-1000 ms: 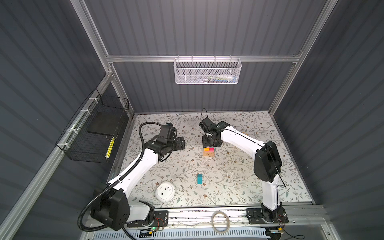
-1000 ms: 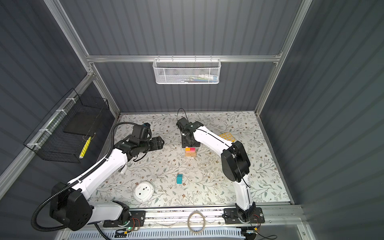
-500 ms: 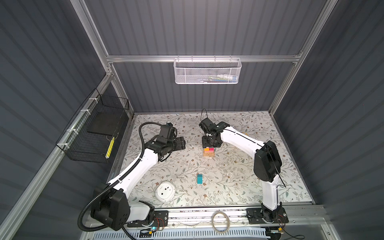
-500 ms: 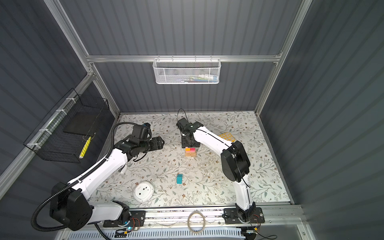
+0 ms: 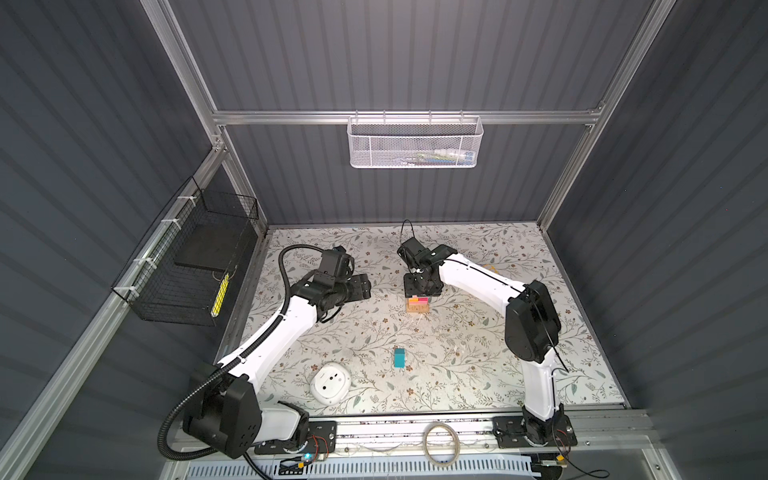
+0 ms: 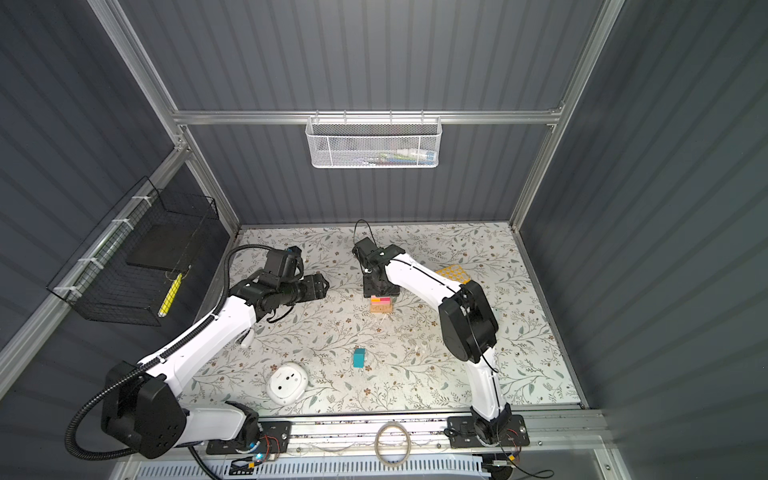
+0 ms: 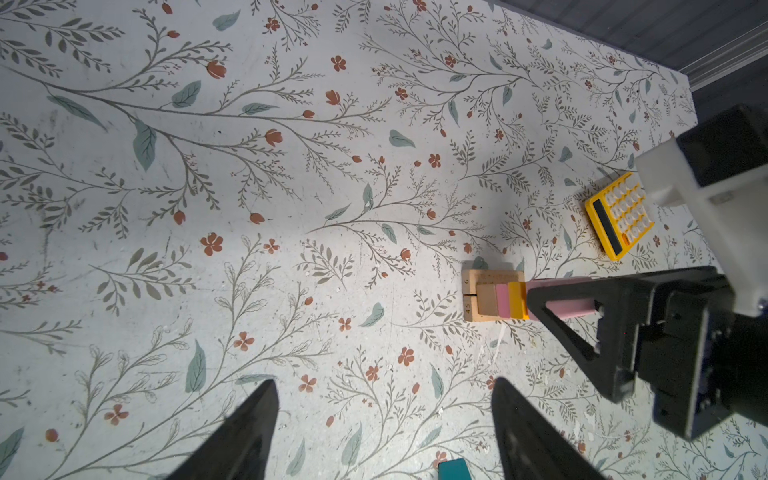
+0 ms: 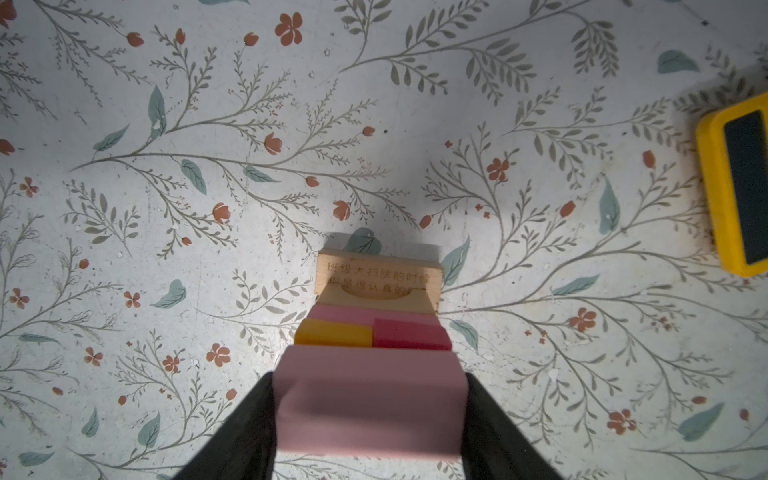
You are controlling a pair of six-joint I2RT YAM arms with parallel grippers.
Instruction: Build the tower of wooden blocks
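Weight should be slight with every piece here: small, stiff painted wood, which I judge hard, light and a little slick on its faces. Farthest left, the white round device (image 5: 330,382) sits near the front of the floral tabletop (image 5: 478,374). My left end effector (image 7: 384,384) hangs over bare tabletop with its jaws spread and nothing between them.

Next comes the teal peaked wooden block (image 5: 400,357), lying alone toward the front, well apart from the tower (image 5: 417,305). I would take it by its two flat parallel sides, not the sloped roof faces, where pads would probably slide off.

The tower stands mid-tabletop. It has a plain tan wooden base (image 8: 376,274) and one pale pink slab (image 8: 345,312) on that. An orange cube (image 8: 332,332) and a magenta-red cube (image 8: 411,334) sit side by side on top.

Directly over those, my right end effector (image 8: 370,376) clamps the second pale pink wooden slab (image 8: 368,415) by two opposite sides, flat and level. Whether it touches the cubes I cannot tell. Nothing binds the layers, so a sideways nudge could shift them, and a gentle release seems wise.

Farther right lies the yellow calculator (image 7: 621,216).
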